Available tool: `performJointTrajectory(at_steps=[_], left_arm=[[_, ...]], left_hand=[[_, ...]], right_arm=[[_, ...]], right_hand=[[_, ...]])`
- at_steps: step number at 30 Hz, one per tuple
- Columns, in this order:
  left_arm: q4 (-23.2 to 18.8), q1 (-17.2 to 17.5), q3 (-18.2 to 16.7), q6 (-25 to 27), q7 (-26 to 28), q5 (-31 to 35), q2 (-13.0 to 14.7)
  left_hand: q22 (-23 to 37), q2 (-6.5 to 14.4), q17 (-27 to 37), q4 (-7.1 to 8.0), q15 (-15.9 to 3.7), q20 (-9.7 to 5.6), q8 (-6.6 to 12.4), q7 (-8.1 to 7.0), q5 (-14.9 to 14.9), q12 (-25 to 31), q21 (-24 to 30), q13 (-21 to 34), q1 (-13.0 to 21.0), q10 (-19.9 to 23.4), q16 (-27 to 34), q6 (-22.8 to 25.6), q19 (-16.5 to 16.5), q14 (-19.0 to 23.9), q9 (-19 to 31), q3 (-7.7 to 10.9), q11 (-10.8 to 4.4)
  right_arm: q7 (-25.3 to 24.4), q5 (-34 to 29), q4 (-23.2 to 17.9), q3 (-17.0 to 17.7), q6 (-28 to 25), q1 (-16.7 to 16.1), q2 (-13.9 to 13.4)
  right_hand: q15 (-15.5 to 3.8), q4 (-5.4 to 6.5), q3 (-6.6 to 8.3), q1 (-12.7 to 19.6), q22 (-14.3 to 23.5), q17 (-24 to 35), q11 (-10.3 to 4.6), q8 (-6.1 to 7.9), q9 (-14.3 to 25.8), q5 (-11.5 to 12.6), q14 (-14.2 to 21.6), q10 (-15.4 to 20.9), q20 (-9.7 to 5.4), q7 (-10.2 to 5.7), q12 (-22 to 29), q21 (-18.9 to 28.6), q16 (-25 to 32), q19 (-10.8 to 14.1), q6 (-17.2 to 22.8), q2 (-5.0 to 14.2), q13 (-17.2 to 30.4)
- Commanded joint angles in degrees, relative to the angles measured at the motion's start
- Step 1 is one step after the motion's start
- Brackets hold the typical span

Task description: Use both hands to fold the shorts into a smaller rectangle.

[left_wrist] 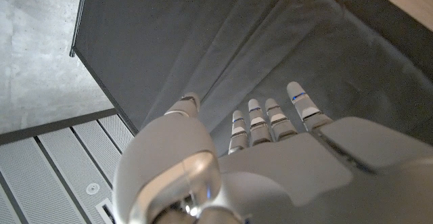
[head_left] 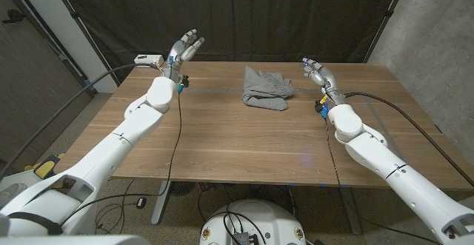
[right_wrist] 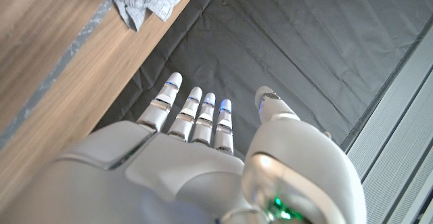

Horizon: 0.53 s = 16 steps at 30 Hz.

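Shorts (head_left: 266,89) sit bunched near the table's (head_left: 244,149) far edge between my 2 empty hands, left (head_left: 184,50) and right (head_left: 315,71), fingers apart, so a 1-sided grab could drag them off.

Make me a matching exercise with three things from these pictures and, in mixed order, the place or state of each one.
Things:
1. shorts
2. left robot hand
3. right robot hand

Places or states:
A. open, raised above the far left corner of the table
B. bunched in a heap near the table's far edge
C. open, near the table's far edge, right of the heap

Pairs: 1-B, 2-A, 3-C
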Motion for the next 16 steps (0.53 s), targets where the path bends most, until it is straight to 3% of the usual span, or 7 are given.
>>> performJointTrajectory(at_steps=[1, 3, 6, 10, 16], left_arm=[[8.0, -2.2, -0.2, -6.3, -10.1, -9.1, -0.4], [9.2, -2.5, -0.1, -7.0, -11.2, -10.1, -0.6], [10.2, -2.7, 0.3, -7.5, -12.6, -10.9, -0.4], [11.3, -2.7, 0.7, -7.2, -12.2, -11.0, -0.6], [14.7, -4.2, 1.8, -5.7, -12.8, -12.0, -1.9]], left_hand=[[0.0, 0.0, 0.0, -0.14, 0.17, -2.61, 0.01, 1.54, -0.2, -0.4, -0.4, -0.2, -1.1, -2.2, -0.3, -2.9, -0.8, -2.5, 0.0, 0.26, 0.33], [-0.1, 0.0, 0.0, 0.12, 0.33, -3.26, 0.08, 1.87, -0.2, -0.6, -0.7, -0.2, -1.7, -3.2, -0.4, -3.6, -1.3, -3.7, 0.0, 0.11, 0.02], [-0.1, 0.1, 0.1, 0.43, 0.32, -3.38, 0.12, 1.83, -0.2, -0.6, -0.8, -0.3, -2.2, -3.8, -0.4, -4.1, -1.6, -4.2, 0.0, -0.04, 0.02], [-0.1, 0.1, 0.1, 0.66, 0.18, -3.29, 0.18, 1.73, -0.2, -0.6, -0.9, -0.3, -2.6, -4.1, -0.3, -4.4, -1.7, -4.6, 0.0, -0.16, 0.09], [-0.1, 0.2, 0.0, 0.93, 0.26, -2.65, 0.15, 1.73, -0.2, -0.6, -1.3, -0.4, -3.3, -5.2, -0.3, -5.4, -2.5, -5.6, 0.0, -0.28, 0.1]], right_arm=[[3.3, 7.1, 4.3, 0.7, 4.6, 1.0, 3.3], [1.5, 6.5, 5.7, 1.2, 6.2, 1.4, 4.4], [2.4, 6.4, 5.8, 1.3, 6.0, 1.6, 3.1], [-1.1, 5.3, 2.7, 1.4, 4.0, 0.3, 3.3], [2.8, 5.8, 5.4, -0.1, 12.1, 0.8, 5.3]], right_hand=[[0.37, 0.4, -1.2, -1.8, 0.0, -0.8, 0.31, 0.14, 0.1, 0.0, -2.4, -1.9, -0.42, 0.0, -0.2, -0.3, -1.2, -1.1, -3.3, -0.79, -0.1], [0.61, 1.06, -2.3, -3.6, -0.1, -1.3, 0.56, -0.01, 0.0, -0.2, -3.2, -2.9, 0.19, 0.24, -0.1, -0.4, -1.4, -1.6, -6.1, -1.23, -0.2], [0.81, 1.65, -3.13, -5.1, -0.1, -1.5, 0.88, 0.25, 0.0, -0.4, -3.6, -3.5, 0.59, 0.21, 0.0, -0.6, -1.5, -2.4, -7.1, -1.62, -0.2], [1.31, 2.16, -3.9, -6.5, -0.1, -1.8, 1.08, 0.67, 0.0, -0.5, -4.6, -4.0, 0.9, 0.27, 0.0, -0.8, -1.8, -3.3, -7.1, -2.04, -0.2], [0.94, 1.51, -3.69, -6.0, -0.1, -2.4, 0.81, 1.22, 0.0, -0.4, -4.8, -4.5, 0.88, 0.38, 0.1, -0.7, -2.0, -3.6, -6.1, -1.92, -0.2]])
